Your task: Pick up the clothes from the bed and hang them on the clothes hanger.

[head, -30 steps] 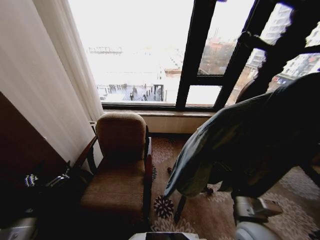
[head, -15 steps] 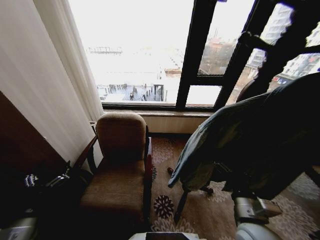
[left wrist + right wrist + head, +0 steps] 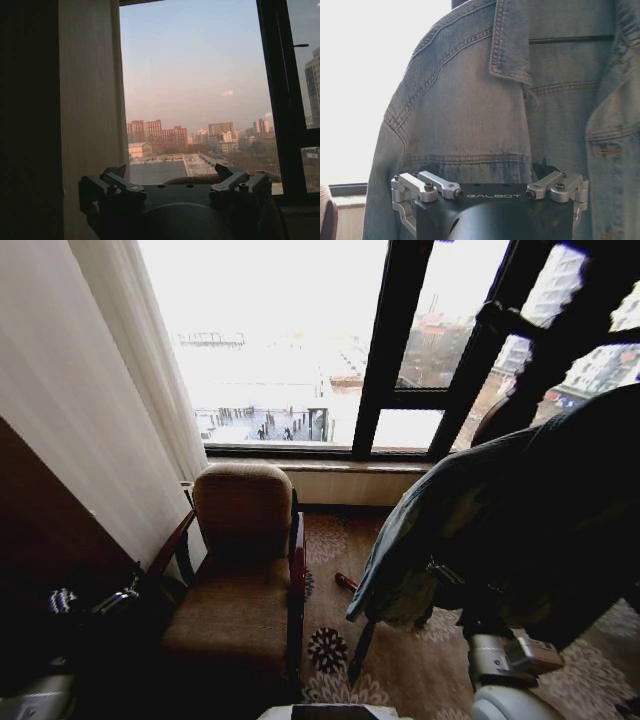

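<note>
The clothes, a light blue denim jacket (image 3: 470, 110), hang with the collar up and the front open. The thin black bar of the clothes hanger (image 3: 570, 39) crosses inside the collar. My right gripper (image 3: 482, 167) is open right in front of the jacket's chest, with nothing between its fingers. In the head view the jacket (image 3: 480, 520) drapes from a dark stand at the right, above my right arm (image 3: 505, 658). My left gripper (image 3: 172, 172) is open and empty, facing the window. The bed is out of view.
A brown armchair (image 3: 240, 570) stands under the big window (image 3: 290, 340), with a light curtain (image 3: 90, 420) at the left. The dark stand (image 3: 560, 330) rises at the right and its leg (image 3: 360, 650) rests on the patterned carpet. My left arm (image 3: 35, 698) sits low at the left.
The jacket's lower edge has drifted to the right and a little up. My right arm beneath it has stayed in about the same place. The armchair and window stay put.
</note>
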### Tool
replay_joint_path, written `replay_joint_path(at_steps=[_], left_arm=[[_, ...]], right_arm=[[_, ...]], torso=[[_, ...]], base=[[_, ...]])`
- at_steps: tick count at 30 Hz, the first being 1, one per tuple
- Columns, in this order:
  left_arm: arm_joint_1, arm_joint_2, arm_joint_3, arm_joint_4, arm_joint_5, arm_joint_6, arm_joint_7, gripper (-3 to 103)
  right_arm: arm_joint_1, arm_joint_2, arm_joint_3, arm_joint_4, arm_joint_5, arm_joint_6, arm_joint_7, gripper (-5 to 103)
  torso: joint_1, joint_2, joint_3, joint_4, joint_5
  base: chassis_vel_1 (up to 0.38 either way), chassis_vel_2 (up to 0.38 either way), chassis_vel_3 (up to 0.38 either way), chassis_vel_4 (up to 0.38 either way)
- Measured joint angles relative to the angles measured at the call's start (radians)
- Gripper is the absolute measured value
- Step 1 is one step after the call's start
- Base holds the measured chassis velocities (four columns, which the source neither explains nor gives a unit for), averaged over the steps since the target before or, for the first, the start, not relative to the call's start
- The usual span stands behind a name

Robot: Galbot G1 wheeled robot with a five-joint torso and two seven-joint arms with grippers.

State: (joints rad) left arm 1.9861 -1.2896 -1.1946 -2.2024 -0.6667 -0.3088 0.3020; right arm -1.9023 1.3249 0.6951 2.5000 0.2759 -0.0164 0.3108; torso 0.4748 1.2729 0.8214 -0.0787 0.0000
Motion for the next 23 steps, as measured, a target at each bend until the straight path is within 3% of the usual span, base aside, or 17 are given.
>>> replay_joint_path(at_steps=[16,23], left_arm=[[0.000,0.000,0.000,0.000,0.000,0.000,0.000,100],[0.000,0.000,0.000,0.000,0.000,0.000,0.000,100]], right_arm=[[0.000,0.000,0.001,0.000,0.000,0.000,0.000,100],[0.000,0.000,0.001,0.000,0.000,0.000,0.000,100]], torso=[[-0.001,0.000,0.000,-0.0005,0.0002],[-0.002,0.001,-0.001,0.0002,0.0000]], base=[[0.265,-0.230,-0.290,0.230],[0.196,-0.184,-0.173,0.207]])
